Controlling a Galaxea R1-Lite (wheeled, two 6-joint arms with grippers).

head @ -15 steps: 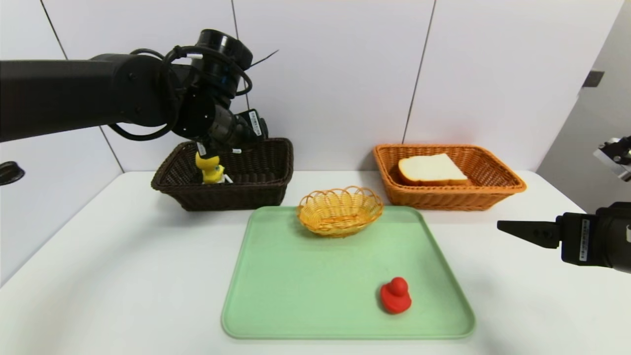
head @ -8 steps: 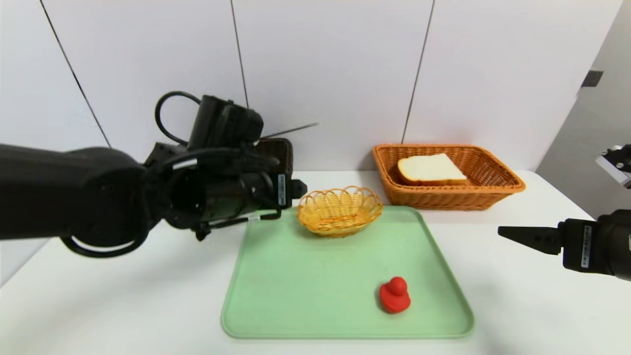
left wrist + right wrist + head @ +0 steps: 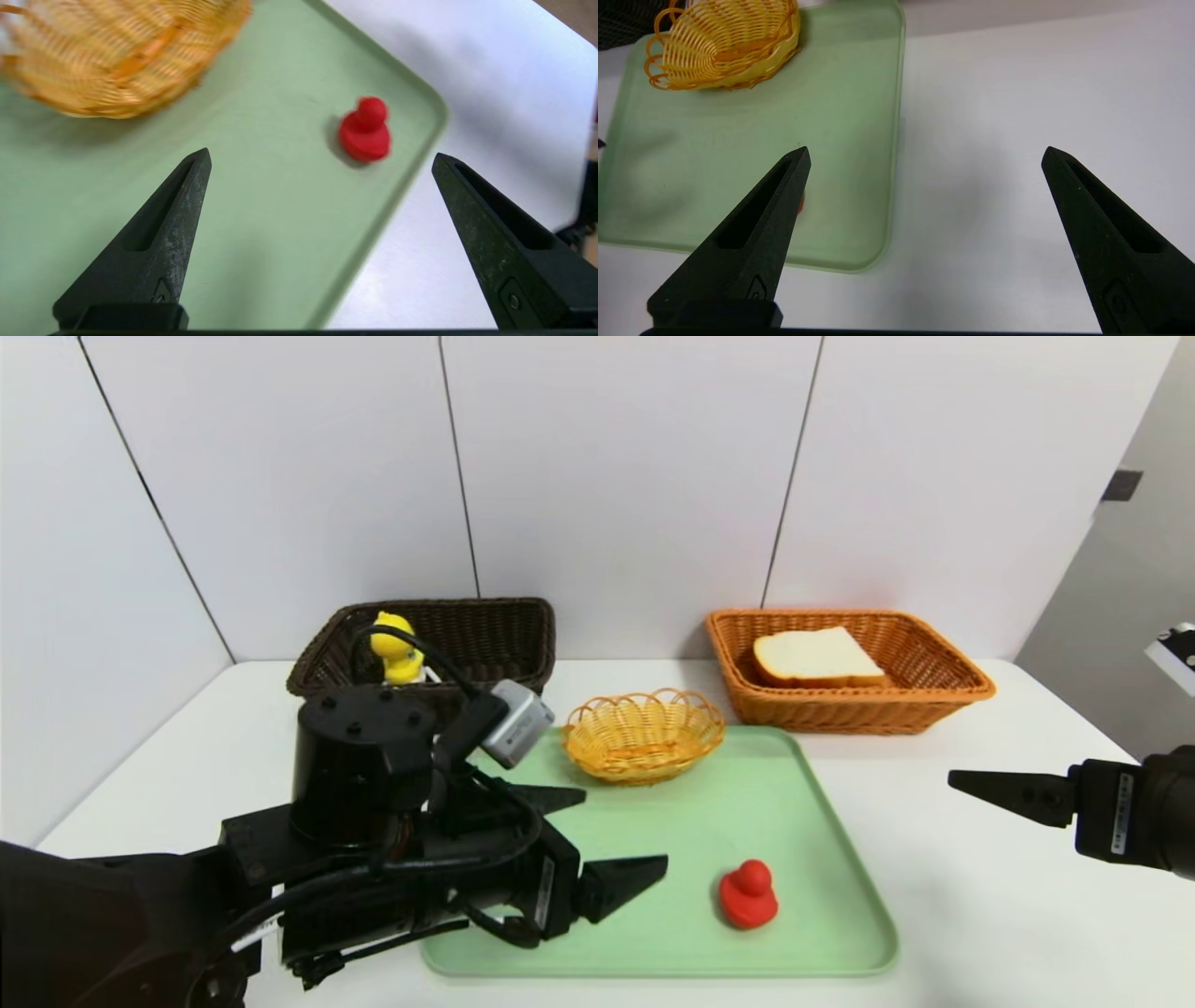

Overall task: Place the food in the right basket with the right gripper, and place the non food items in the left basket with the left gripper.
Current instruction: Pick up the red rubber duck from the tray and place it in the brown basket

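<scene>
Left gripper, jaws spread and empty, faces the duck; only the head view shows the chick in the brown basket.

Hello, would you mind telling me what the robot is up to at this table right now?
It is sorting items into baskets. The left gripper, open and empty, is over the green tray, pointed toward the red rubber duck lying there. The yellow chick toy sits in the dark brown basket, and the slice of bread lies in the orange-tan basket. The right gripper hangs open beside the tray.
</scene>
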